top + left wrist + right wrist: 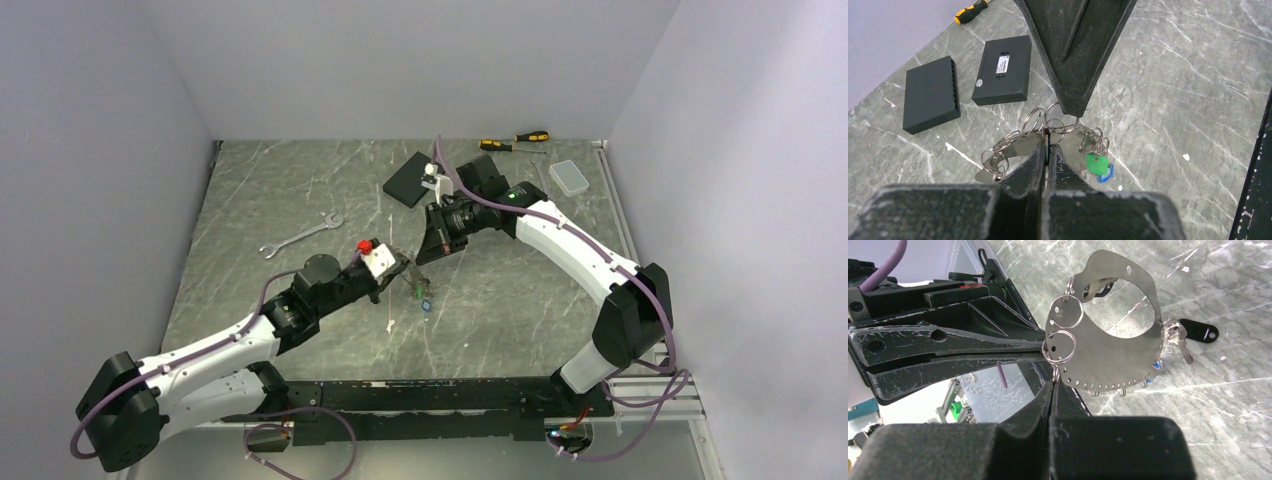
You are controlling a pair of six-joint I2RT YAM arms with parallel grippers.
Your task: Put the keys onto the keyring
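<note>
The keyring (1108, 360) is a flat silver loop with holes along its rim and several small split rings, held above the table between both arms. My left gripper (1048, 137) is shut on its edge. My right gripper (1052, 385) is shut on a small split ring hanging from its rim. The right fingers (1073, 60) come down onto the keyring (1015, 146) from above. A green-headed key (1096, 163) and a blue-headed key (1105, 175) hang from the ring's right side. A black-headed key (1200, 332) hangs at its far side. From above, the grippers meet near the keys (423, 297).
A wrench (300, 235) lies at the left. Two black boxes (930, 95) (1003, 70) lie behind the keyring. Two yellow-and-black screwdrivers (515, 140) and a clear plastic box (570, 177) sit at the back right, near the wall.
</note>
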